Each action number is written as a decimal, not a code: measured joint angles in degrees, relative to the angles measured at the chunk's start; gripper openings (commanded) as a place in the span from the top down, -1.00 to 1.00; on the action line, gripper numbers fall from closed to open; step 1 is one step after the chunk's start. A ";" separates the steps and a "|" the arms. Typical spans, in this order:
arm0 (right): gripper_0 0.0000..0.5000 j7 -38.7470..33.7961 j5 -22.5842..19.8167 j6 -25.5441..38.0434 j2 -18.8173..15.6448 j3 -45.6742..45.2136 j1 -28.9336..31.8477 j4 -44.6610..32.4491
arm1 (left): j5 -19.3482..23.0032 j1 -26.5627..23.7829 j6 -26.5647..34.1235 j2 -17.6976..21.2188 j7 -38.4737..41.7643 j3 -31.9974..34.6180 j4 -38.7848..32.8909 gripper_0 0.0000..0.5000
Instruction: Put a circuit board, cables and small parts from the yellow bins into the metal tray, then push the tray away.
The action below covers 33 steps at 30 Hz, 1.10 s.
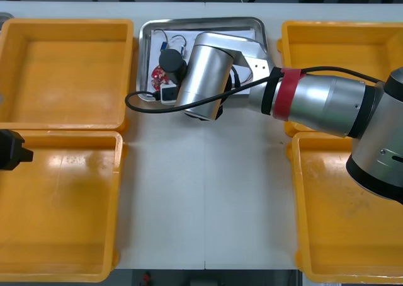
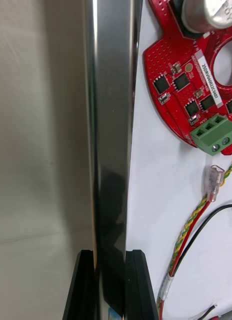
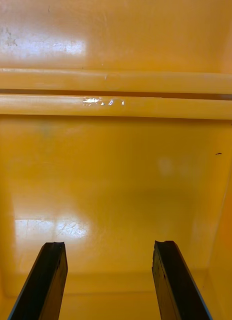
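Front view, entries by size.

1. Table [image 1: 201, 198]: light, carrying everything below.
2. Yellow bins, two per side [image 1: 63, 72] [image 1: 56, 204] [image 1: 334, 40] [image 1: 327, 223]: all are showing bare floors where visible, so the picking is looking finished.
3. Right arm [image 1: 315, 100]: is reaching across to the tray.
4. Metal tray [image 1: 146, 46]: is sitting between the two far bins, white inside, already loaded.
5. Right gripper [image 2: 110, 255]: is straddling the tray's shiny rim [image 2: 111, 125], one finger outside, one inside, clamping it.
6. Left gripper [image 3: 110, 245]: is hanging over the near left bin, fingers spread, holding nothing, idle.
7. Circuit board [image 2: 196, 85]: red, is lying inside the tray just beside the gripped rim.
8. Red and yellow cable [image 2: 193, 220] and black cable [image 2: 196, 235]: are lying in the tray near the board.
9. Small metal parts: cannot tell.

Judgement: loading is appearing done, and pushing the tray away is the step in hand.
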 measured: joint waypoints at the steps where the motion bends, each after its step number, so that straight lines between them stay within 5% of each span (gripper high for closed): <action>1: 1.00 0.03 0.00 -0.41 0.04 0.00 -0.08 0.49 | 0.00 0.00 0.00 0.00 0.00 0.00 0.00 -1.00; 11: 1.00 0.03 -0.02 -1.40 1.29 -1.14 -0.92 4.94 | 0.00 0.00 0.00 0.00 0.00 0.00 -0.01 -1.00; 13: 0.59 0.03 -0.02 -1.44 1.48 -1.44 -0.93 5.38 | 0.00 0.00 0.00 0.00 0.00 0.00 -0.02 -1.00; 15: -0.57 0.03 -0.02 -1.49 1.52 -1.55 -0.95 5.41 | 0.00 0.00 0.00 0.00 0.00 0.00 -0.02 -1.00; 17: -1.00 0.03 -0.04 -1.50 1.54 -1.58 -0.95 5.42 | 0.00 0.00 0.00 0.00 0.00 0.00 -0.02 -1.00; 26: -1.00 0.05 -0.65 -0.98 1.57 -3.27 -0.99 5.50 | 0.00 0.01 0.00 0.00 0.00 0.00 -0.02 -1.00; 33: -1.00 0.08 -2.37 8.56 1.74 -10.21 -0.78 2.48 | 0.00 0.01 0.00 0.00 0.00 0.00 -0.02 -1.00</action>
